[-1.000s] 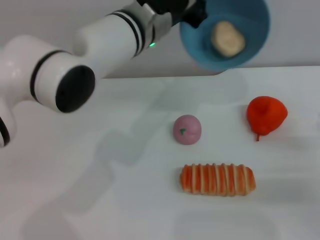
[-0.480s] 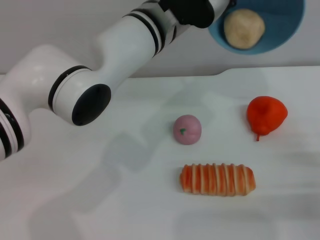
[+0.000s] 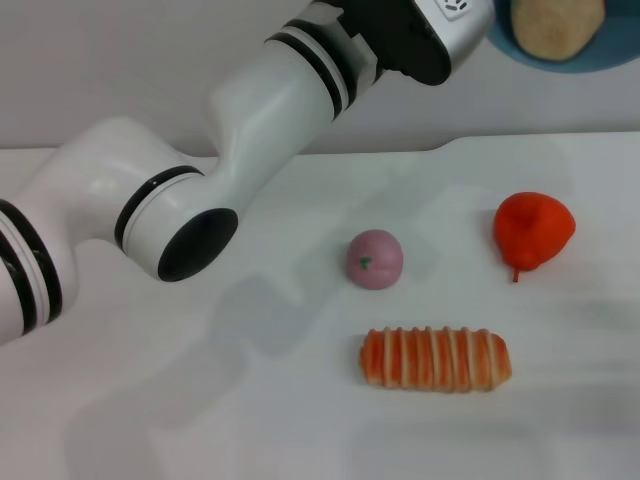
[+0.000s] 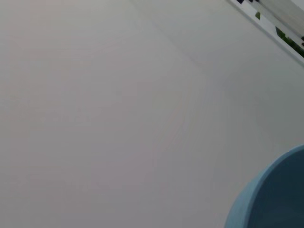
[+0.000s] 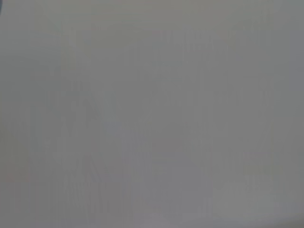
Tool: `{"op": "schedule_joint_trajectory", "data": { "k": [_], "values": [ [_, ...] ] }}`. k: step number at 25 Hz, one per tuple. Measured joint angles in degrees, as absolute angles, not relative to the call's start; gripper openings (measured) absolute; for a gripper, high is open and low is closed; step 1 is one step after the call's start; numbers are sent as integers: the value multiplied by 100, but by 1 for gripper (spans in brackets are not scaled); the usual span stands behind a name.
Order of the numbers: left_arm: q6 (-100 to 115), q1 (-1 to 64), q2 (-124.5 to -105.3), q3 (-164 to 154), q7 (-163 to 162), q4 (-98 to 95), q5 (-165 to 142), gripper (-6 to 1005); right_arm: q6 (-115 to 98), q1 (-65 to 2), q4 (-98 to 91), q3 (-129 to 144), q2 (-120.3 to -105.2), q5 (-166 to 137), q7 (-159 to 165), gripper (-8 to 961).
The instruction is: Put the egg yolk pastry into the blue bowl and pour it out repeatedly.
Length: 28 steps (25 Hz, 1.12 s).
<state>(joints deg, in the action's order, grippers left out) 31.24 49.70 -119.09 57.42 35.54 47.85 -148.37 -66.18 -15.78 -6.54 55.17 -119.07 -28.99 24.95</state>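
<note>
L gripper (image 3: 470, 30) holds blue bowl (image 3: 600, 55) high above the red pear-shaped toy (image 3: 534, 232); fingers are shut. Egg yolk pastry (image 3: 556, 25) sits inside the bowl. R arm not visible.

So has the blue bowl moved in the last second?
Yes. The blue bowl, pastry inside, has moved up and rightward, farther from the pink ball.
</note>
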Motion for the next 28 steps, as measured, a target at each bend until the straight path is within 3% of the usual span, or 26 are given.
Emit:
{"op": "schedule_joint_trajectory", "data": {
  "k": [16, 28],
  "values": [
    [3899, 5143, -11909, 5230, 4048, 4551, -13750, 0, -6616, -1644, -651, 5520, -11909, -2899, 2495, 501],
    [4411, 5208, -11908, 4408, 6179, 4670, -11749, -1, -6608, -1715, -658, 5519, -11903, -2900, 2496, 501]
  ]
}}
